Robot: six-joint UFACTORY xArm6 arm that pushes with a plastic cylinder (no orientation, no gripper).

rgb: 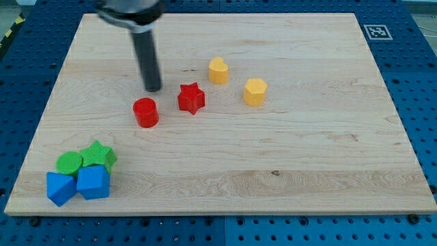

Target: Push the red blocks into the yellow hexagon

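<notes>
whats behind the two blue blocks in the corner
Two green blocks: a green round block behind the left blue block, a green star behind the right blue block. Their lower parts are covered.

Narrow gap between the red cylinder point(145, 112) and red star point(192, 98), my tip point(153, 89) just behind it. Yellow heart point(218, 70) crowds the yellow hexagon point(255, 91) from the view's upper left.

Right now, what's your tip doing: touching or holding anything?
My tip: a bare rod, holding nothing, just behind the red cylinder and left of the red star; apparently touching neither.
</notes>
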